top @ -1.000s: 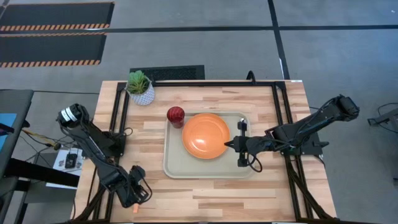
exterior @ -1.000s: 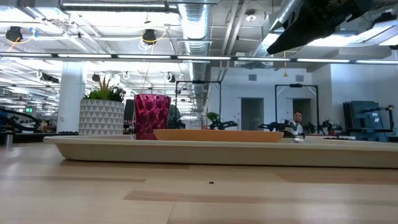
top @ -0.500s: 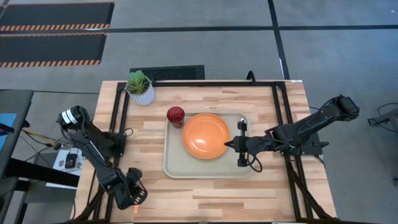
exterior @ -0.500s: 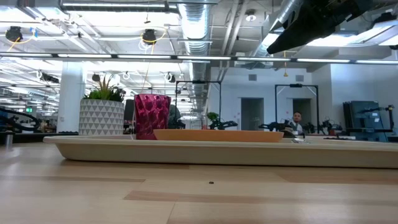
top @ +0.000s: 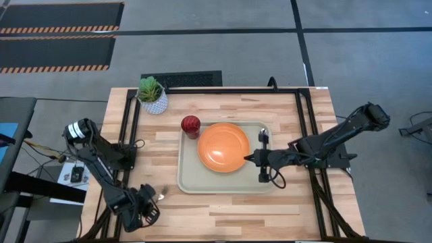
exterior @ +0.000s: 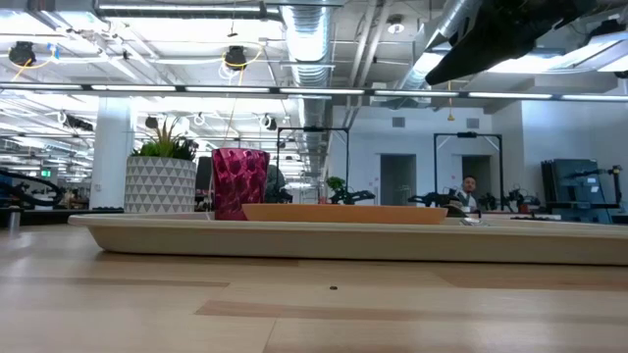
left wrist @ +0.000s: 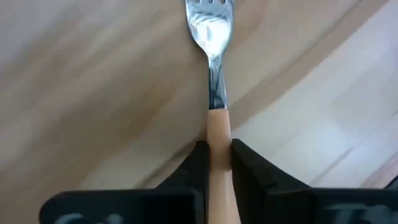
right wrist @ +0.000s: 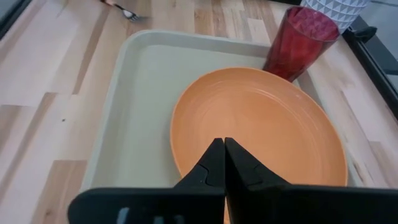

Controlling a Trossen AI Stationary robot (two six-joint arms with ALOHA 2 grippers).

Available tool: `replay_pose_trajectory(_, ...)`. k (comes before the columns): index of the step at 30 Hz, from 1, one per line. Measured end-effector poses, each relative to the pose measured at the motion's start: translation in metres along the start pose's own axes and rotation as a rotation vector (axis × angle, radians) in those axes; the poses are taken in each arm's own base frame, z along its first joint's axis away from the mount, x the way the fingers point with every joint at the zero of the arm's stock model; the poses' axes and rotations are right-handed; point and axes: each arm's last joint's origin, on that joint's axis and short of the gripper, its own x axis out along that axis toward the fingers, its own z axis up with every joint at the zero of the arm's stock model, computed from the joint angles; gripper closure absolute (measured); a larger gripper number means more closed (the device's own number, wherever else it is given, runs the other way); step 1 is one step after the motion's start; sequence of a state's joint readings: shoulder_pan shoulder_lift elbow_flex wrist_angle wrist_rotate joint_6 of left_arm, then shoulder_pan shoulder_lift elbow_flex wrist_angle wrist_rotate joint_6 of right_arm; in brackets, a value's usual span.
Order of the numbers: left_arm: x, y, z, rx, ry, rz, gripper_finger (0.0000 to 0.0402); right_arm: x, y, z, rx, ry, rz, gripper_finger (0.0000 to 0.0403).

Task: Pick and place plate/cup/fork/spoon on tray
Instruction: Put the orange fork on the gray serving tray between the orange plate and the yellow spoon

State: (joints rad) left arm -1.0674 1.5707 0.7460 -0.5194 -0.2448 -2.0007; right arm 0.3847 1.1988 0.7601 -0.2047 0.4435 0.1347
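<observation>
Desk [top: 223, 209]: pale wood planks; it carries everything here.
Tray [top: 192, 175]: flat at the desk's centre, long side running 9 to 3 o'clock.
Plate [top: 224, 146]: sits in the tray, filling its middle and 12 o'clock part.
Plant pot [top: 154, 101]: white, at the desk's 11 o'clock corner, well apart from the tray.
Cup [top: 191, 125]: stands inside the tray's 11 o'clock corner, beside the plate.
My right gripper [right wrist: 222, 163]: hangs over the plate's 3 o'clock rim, fingers pressed together on nothing.
My left gripper [left wrist: 215, 163]: near the desk's 7 o'clock corner, well apart from the tray, clenched on the fork's tan handle.
Fork [left wrist: 211, 68]: tines point out past my fingers over the wood; in the high view only a small bright glint by the gripper shows.
Spoon [top: 264, 132]: a small silver bowl on the tray's 3 o'clock side, just beyond my right gripper; its handle lies under that arm, so I cannot trace it.
</observation>
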Motion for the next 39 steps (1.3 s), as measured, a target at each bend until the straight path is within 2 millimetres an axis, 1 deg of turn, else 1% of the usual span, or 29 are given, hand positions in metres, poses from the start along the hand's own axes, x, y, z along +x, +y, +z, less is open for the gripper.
replay_pose_trajectory(5,0.0,0.001,0.0,0.03,-0.125,-0.05,0.0378,-0.002,0.006,0.0,0.011,-0.007,0.02,0.0393)
replay_pose_trajectory(14,-0.003,0.001,-0.008,0.061,-0.121,-0.076,0.0378,-0.007,0.014,-0.001,0.023,-0.014,0.051,0.0393)
replay_pose_trajectory(18,-0.015,-0.01,-0.014,0.097,-0.153,-0.131,0.0378,-0.007,0.015,-0.001,0.049,-0.016,0.049,0.0393)
replay_pose_trajectory(20,-0.02,-0.018,-0.013,0.118,-0.208,-0.171,0.0378,-0.008,0.016,-0.001,0.059,-0.027,0.03,0.0393)
replay_pose_trajectory(22,-0.025,-0.027,-0.009,0.132,-0.267,-0.203,0.0378,-0.006,0.017,-0.003,0.077,-0.071,0.002,0.0393)
replay_pose_trajectory(25,-0.027,-0.039,0.007,0.166,-0.384,-0.219,0.0378,0.0,0.018,-0.013,0.105,-0.145,0.011,0.0395)
replay_pose_trajectory(28,-0.027,-0.054,0.03,0.208,-0.503,-0.21,0.0378,0.004,0.018,-0.022,0.165,-0.248,0.033,0.0396)
replay_pose_trajectory(31,-0.025,-0.069,0.059,0.269,-0.594,-0.181,0.0378,0.005,0.017,-0.032,0.23,-0.303,0.045,0.0393)
replay_pose_trajectory(35,-0.023,-0.087,0.101,0.326,-0.722,-0.171,0.0378,0.003,0.016,-0.031,0.325,-0.378,-0.01,0.0383)
replay_pose_trajectory(39,-0.025,-0.097,0.142,0.354,-0.82,-0.156,0.0378,0.0,0.018,-0.031,0.4,-0.405,-0.065,0.0361)
